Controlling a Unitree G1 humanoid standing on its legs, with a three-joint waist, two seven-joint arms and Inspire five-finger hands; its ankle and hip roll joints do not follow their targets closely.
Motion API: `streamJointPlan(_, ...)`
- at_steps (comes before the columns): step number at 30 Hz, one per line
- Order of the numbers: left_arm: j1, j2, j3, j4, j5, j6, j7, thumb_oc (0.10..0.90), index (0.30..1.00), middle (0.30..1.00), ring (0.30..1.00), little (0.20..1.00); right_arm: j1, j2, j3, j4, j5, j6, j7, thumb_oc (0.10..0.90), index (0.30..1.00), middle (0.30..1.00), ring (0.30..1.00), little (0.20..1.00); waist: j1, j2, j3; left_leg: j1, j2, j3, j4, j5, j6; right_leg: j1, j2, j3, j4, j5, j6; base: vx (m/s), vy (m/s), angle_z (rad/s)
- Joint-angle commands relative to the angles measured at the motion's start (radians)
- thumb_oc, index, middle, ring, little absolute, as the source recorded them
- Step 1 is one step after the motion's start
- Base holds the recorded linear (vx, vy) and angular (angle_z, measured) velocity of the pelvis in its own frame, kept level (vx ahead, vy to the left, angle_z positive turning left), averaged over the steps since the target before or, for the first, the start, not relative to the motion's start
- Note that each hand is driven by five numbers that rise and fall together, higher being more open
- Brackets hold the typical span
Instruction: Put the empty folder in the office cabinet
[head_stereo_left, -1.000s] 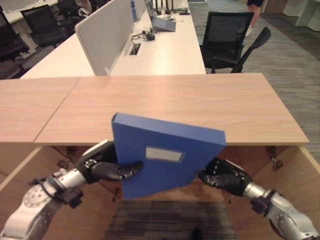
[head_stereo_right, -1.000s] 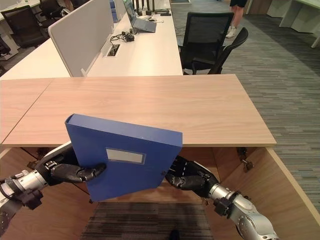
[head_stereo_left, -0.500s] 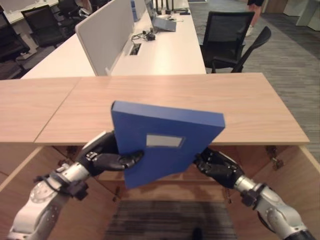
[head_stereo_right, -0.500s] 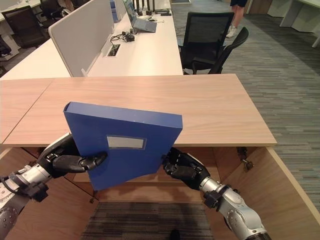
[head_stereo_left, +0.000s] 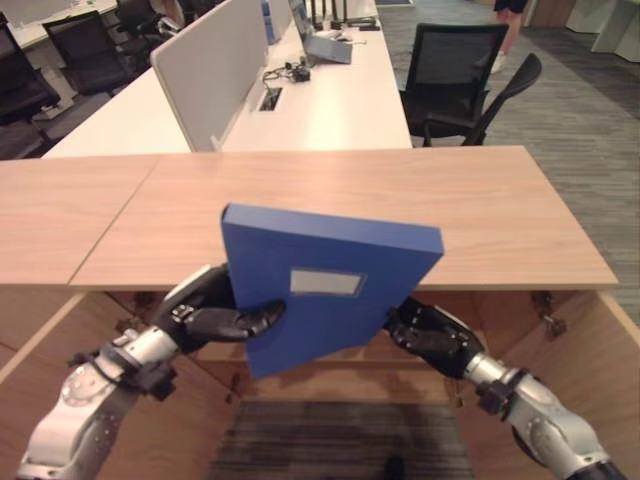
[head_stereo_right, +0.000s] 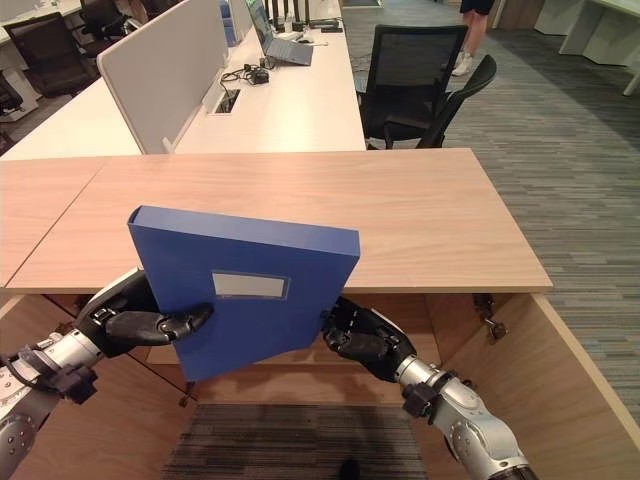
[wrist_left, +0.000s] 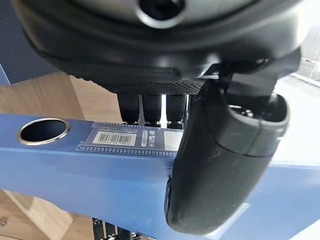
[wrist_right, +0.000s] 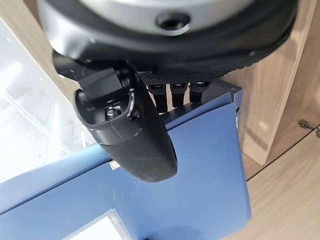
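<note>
A blue box folder (head_stereo_left: 320, 285) with a pale label is held tilted in front of the wooden cabinet top (head_stereo_left: 400, 200), its lower part at the open cabinet mouth below. My left hand (head_stereo_left: 205, 315) grips its left edge, thumb curled over the front cover and fingers behind the spine (wrist_left: 100, 165). My right hand (head_stereo_right: 360, 335) is open at the lower right corner, thumb on the cover (wrist_right: 200, 200) and fingers behind.
The cabinet's doors (head_stereo_left: 585, 370) stand open on both sides, over a striped carpet (head_stereo_left: 340, 440). Beyond the wooden top are white desks with a grey divider (head_stereo_left: 205, 65), a laptop and black office chairs (head_stereo_left: 455, 70). A person's legs (head_stereo_right: 470, 40) stand far back.
The folder has risen slightly and drawn a little toward the cabinet opening. My right hand has slid further under the folder's lower right corner; the left keeps its grip.
</note>
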Motion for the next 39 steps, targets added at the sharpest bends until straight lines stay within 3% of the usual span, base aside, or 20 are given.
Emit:
streamJointPlan(1,-0.084,0.028,-0.002,-0.095,-0.02,-0.119,-0.093,0.4,0.3,0.3,0.3,0.3,-0.166,0.022,0.006,-0.225,0.039,-0.092,0.111,0.8,0.9,0.9,0.9,0.9,-0.008,-0.03,-0.056,-0.032,0.051,-0.056,-0.007,-0.023,-0.088,0.143,-0.044,-0.001,0.012,-0.154,0.095,0.0,0.0,0.0)
streamJointPlan(9,-0.038,0.039,0.092,-0.07,-0.021,-0.14,-0.086,0.4,0.3,0.3,0.3,0.3,-0.101,-0.026,-0.079,-0.195,0.066,-0.085,0.114,0.8,0.9,0.9,0.9,0.9,-0.007,-0.033,-0.057,-0.034,0.051,-0.057,-0.007,-0.024,-0.091,0.142,-0.044,-0.006,0.013,-0.155,0.098,0.0,0.0,0.0)
streamJointPlan(26,-0.011,0.053,0.135,-0.068,-0.002,-0.141,-0.098,0.4,0.3,0.3,0.3,0.3,-0.051,-0.103,-0.205,-0.138,0.051,-0.083,0.103,0.8,0.9,0.9,0.9,0.9,-0.015,-0.036,-0.057,-0.034,0.048,-0.065,-0.007,-0.027,-0.089,0.144,-0.046,-0.011,0.015,-0.157,0.101,0.0,-0.001,0.01)
streamJointPlan(39,-0.035,0.042,0.107,-0.081,0.005,-0.141,-0.101,0.4,0.3,0.3,0.3,0.3,-0.074,-0.055,-0.169,-0.191,0.059,-0.083,0.107,0.8,0.9,0.9,0.9,0.9,-0.019,-0.03,-0.057,-0.028,0.047,-0.064,-0.007,-0.029,-0.086,0.15,-0.048,-0.007,0.017,-0.16,0.098,0.0,0.0,0.0)
